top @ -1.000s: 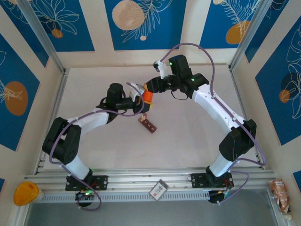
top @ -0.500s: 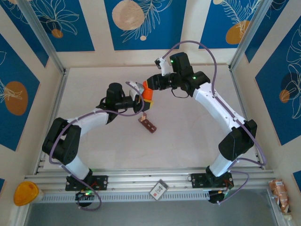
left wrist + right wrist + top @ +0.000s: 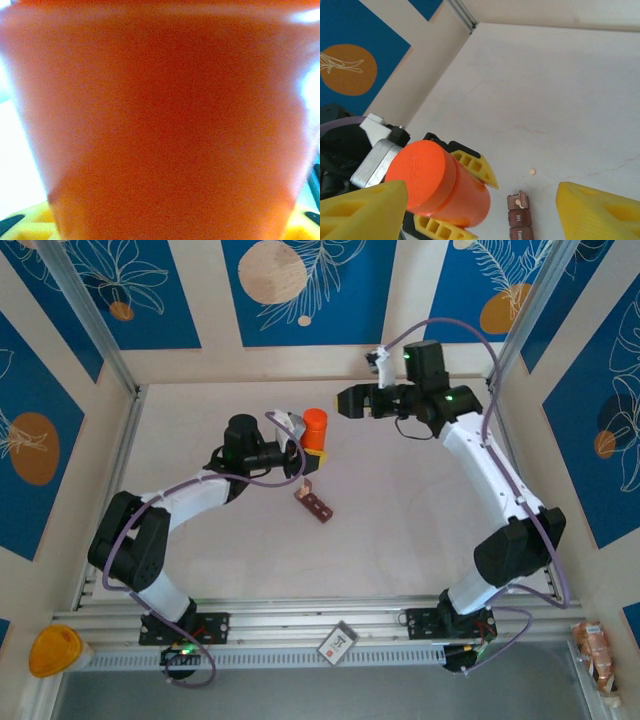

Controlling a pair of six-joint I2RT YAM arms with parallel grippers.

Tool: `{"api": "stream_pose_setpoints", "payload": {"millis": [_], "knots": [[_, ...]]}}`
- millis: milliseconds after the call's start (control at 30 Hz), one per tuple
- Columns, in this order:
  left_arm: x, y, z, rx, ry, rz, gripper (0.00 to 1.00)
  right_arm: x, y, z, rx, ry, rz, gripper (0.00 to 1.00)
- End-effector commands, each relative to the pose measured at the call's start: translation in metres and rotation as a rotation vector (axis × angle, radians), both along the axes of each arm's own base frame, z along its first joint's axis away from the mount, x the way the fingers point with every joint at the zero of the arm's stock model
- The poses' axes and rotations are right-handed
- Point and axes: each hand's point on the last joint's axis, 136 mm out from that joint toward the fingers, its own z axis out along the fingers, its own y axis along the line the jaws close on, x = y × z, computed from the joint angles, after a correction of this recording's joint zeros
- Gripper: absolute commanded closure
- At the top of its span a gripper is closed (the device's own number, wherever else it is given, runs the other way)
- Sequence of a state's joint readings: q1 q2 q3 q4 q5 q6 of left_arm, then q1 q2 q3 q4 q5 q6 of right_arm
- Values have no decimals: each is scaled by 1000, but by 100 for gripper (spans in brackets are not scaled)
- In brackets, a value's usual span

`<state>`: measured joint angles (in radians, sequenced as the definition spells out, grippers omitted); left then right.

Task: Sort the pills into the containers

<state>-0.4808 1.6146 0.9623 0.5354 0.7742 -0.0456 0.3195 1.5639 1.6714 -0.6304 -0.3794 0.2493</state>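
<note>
- Orange plastic bottle is held upright in the air above the middle of the worktop, with the left gripper clamped on its lower body. Its cap looks seated.
- Right gripper hangs just right of the bottle with its jaws apart, holding nothing.
- Containers lie just near of the bottle. The far compartment's lid is up, with what looks like a pale pill inside. One loose pill sits close by.
- The step appears to be uncapping. The right gripper should come in level, close on the cap alone above the left pads, and twist while the left holds firm.
- Open worktop lies right and near, but the far wall is close behind the right arm. Any pull-off is safer drawn rightward, clear of the strip.
</note>
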Motion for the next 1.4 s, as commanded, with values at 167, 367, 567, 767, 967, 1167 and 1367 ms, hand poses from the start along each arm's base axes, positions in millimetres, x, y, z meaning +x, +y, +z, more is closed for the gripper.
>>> {"api": "stream_pose_setpoints", "payload": {"millis": [167, 367, 567, 767, 967, 1167, 1367], "knots": [[-21, -7, 47, -68, -51, -148, 100, -47, 13, 15, 63, -156, 295, 21], [-22, -9, 54, -92, -38, -166, 100, -53, 17, -2, 76, -140, 313, 18], [-23, -12, 61, -118, -16, -189, 100, -57, 29, -15, 83, -125, 338, 16], [-23, -12, 65, -130, -5, -202, 100, -54, 46, -19, 96, -131, 364, 16], [-25, -12, 63, -128, 1, -209, 100, -51, 64, -21, 97, -127, 398, 17], [-27, -12, 64, -130, 7, -218, 100, -45, 73, -23, 113, -119, 397, 23], [-29, -12, 60, -125, 18, -227, 100, -43, 72, -18, 121, -131, 384, 27]]}}
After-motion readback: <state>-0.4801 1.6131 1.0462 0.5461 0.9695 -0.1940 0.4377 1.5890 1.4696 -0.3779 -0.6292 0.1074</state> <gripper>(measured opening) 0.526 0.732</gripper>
